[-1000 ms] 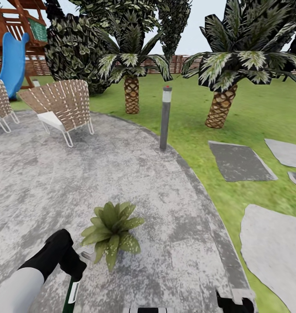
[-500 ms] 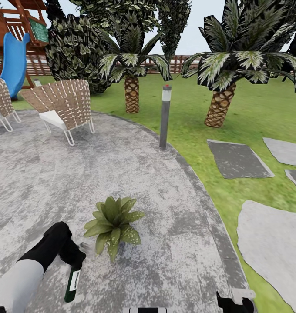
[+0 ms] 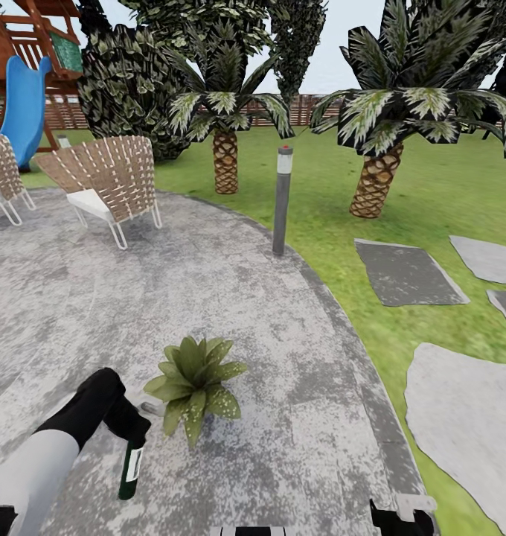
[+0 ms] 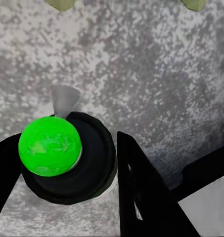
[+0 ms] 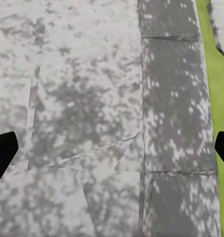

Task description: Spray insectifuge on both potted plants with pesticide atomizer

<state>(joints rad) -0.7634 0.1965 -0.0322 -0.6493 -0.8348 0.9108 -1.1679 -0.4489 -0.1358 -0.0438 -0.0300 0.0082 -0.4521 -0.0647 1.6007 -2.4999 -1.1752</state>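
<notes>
the left tool [image 3: 131,438] pinches the pesticide atomizer [image 3: 130,469] at the frame's lower left, bottle hanging upright; the potted plant [image 3: 193,384] lies just right and above, nozzle toward it; the right tool [image 3: 402,514], lower right, stands spread.

The left arm reaches forward and low, its black wrist bent down, and the left gripper [image 3: 131,435] is clamped around the pesticide atomizer [image 3: 130,470]. The right gripper [image 5: 112,150] hangs with fingers spread wide.

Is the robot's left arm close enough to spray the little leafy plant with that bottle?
Probably yes. The left gripper holds the pesticide atomizer right beside the potted plant on the stone patio, with nothing between them.
</notes>
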